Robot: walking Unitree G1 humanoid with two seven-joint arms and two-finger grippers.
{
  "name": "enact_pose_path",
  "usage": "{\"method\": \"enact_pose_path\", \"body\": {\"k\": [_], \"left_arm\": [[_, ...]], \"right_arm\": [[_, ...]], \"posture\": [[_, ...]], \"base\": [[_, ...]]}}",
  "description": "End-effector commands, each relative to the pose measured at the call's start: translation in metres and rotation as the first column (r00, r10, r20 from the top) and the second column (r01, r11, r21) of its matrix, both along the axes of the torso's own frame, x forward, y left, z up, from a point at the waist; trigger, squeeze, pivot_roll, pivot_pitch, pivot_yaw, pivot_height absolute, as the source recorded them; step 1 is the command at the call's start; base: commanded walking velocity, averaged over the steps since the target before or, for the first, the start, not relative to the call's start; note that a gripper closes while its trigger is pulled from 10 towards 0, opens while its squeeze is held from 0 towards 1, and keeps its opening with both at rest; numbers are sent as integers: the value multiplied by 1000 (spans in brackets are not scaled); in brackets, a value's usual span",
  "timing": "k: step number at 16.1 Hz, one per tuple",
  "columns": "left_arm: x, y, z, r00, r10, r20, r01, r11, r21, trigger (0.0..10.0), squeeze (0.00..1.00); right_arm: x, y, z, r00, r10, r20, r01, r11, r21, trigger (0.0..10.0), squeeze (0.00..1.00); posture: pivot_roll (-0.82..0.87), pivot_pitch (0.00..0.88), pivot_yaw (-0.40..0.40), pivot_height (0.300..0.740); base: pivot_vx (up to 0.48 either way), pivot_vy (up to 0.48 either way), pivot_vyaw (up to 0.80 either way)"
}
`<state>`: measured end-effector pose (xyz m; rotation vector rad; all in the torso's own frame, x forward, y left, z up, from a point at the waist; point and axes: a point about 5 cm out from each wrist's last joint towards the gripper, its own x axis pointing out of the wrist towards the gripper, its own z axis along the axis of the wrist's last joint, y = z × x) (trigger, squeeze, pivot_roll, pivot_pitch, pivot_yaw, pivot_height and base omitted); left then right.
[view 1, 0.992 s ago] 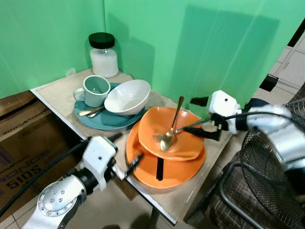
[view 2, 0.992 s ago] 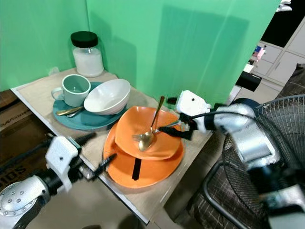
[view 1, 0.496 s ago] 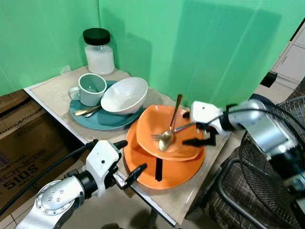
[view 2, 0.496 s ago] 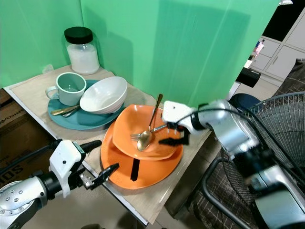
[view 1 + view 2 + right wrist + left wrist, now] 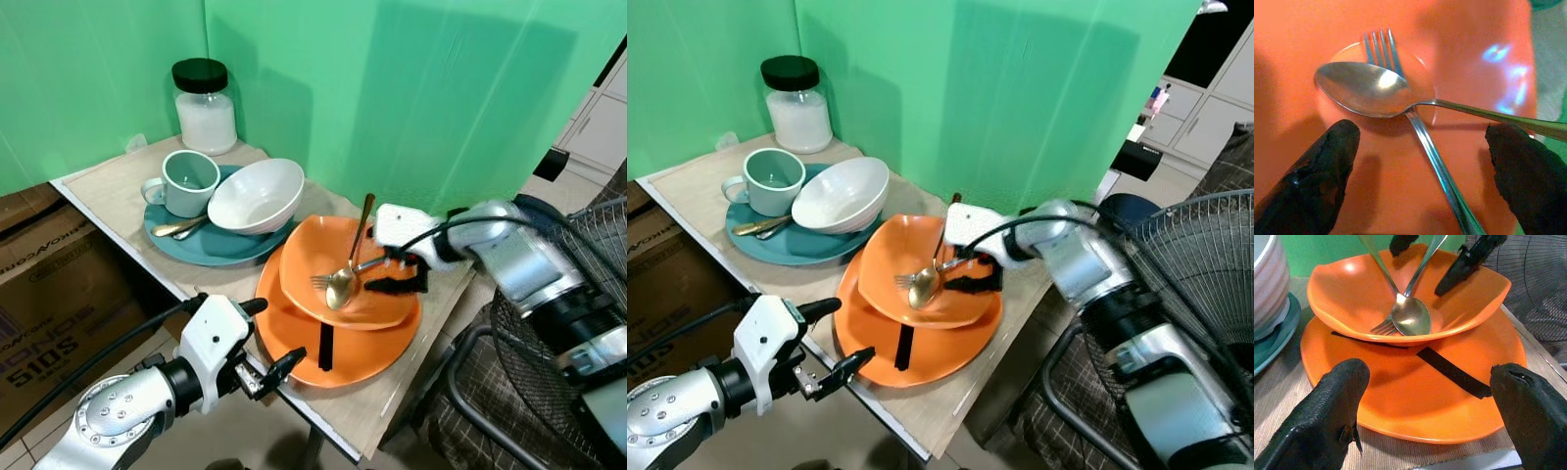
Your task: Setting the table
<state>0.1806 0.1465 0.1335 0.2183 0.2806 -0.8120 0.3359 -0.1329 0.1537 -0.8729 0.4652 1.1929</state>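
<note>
Over the orange bowl (image 5: 343, 284) on the bench (image 5: 108, 191), my right claw (image 5: 1415, 161) hangs released, straddling the fork (image 5: 1415, 122) and spoon (image 5: 1361, 90). I judge the crossed handles the best pinch point. Left claw (image 5: 1425, 396) waits released before the orange plate (image 5: 1415, 401).

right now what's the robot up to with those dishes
It is setting the table. The right gripper hangs open over the orange bowl, its fingers either side of the gold spoon and the silver fork lying crossed inside, neither yet gripped. The left gripper is open at the near rim of the flat orange plate under that bowl. Further back, a teal plate holds a white bowl and a pale green mug.
</note>
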Motion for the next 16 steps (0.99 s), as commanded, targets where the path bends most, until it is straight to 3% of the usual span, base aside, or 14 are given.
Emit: {"method": "enact_pose_path", "body": {"k": [1, 2, 4, 16], "left_arm": [[-1, -2, 2, 1000, -10, 2, 10, 1000, 8, 10000, 0], [-1, -2, 1, 1000, -10, 2, 10, 1000, 9, 10000, 0], [-1, -2, 1, 1000, -9, 2, 9, 1000, 10, 10000, 0], [0, -4, -1, 1000, -10, 8, 10, 1000, 15, 10000, 0]], "right_arm": [[3, -1, 4, 1000, 5, 23, -5, 1000, -22, 3333, 0], [4, -1, 4, 1000, 10, 20, -9, 999, -31, 1882, 0], [4, -1, 1, 1000, 11, 23, -10, 999, -48, 275, 0], [1, 1, -6, 999, 49, 24, -46, 994, -95, 0, 0]], "posture": [[127, 0, -81, 740], [126, 0, -80, 740], [124, 0, -81, 740], [123, 0, -87, 740]], "base": [[0, 0, 0], [0, 0, 0], [0, 0, 0], [0, 0, 0]]}}
